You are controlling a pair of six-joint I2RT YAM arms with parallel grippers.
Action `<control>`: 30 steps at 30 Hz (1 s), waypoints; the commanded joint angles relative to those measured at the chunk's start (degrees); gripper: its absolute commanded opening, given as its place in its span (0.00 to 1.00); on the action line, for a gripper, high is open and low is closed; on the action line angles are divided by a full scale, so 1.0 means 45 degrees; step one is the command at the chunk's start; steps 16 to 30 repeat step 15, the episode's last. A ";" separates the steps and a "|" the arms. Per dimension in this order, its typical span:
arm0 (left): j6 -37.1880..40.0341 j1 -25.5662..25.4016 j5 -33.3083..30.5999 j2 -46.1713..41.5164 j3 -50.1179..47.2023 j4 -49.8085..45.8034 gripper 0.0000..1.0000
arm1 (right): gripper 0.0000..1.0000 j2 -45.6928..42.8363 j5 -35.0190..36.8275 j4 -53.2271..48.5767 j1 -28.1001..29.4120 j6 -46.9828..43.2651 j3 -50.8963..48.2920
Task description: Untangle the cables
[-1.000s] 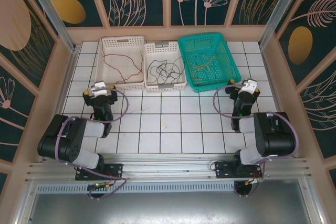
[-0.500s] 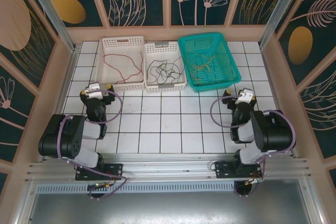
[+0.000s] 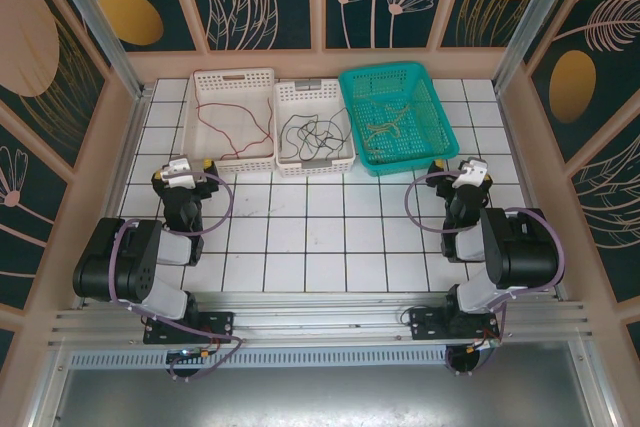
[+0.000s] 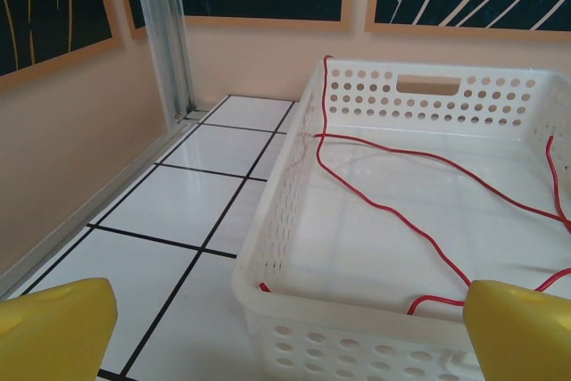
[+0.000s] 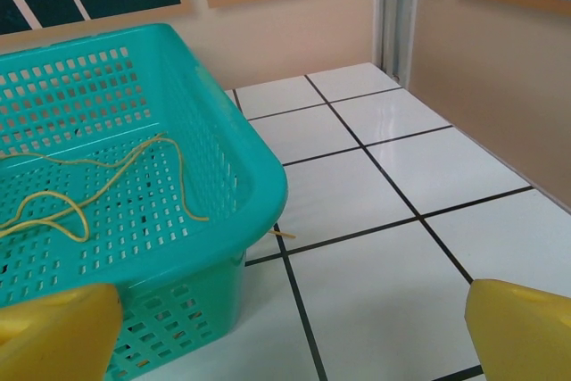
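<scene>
Seemingly the untangling is all but done. Each cable lies alone in its own basket along the 12 o'clock edge of the bench [image 3: 320,237]: the red cable [image 3: 236,119] in the white basket [image 3: 232,75] at 11 o'clock, the black cable [image 3: 312,133] in the middle basket [image 3: 312,86] at 12, and the yellow cable [image 3: 386,129] in the teal basket [image 3: 385,71] at 1. None crosses another. One yellow end appears to poke through the teal wall onto the bench. The left jaws, at 8 o'clock, and the right jaws, at 4, gape wide, hold nothing and sit well apart from the cables.
</scene>
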 commanded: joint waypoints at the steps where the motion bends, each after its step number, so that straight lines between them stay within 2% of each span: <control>1: -0.0182 0.0098 0.0184 0.0024 -0.0066 0.0524 0.99 | 0.99 -0.0095 -0.0249 0.0128 -0.0069 0.0255 0.0089; 30: -0.0182 0.0110 0.0195 0.0010 -0.0067 0.0538 0.99 | 0.99 -0.0096 -0.0258 0.0126 -0.0052 0.0253 0.0089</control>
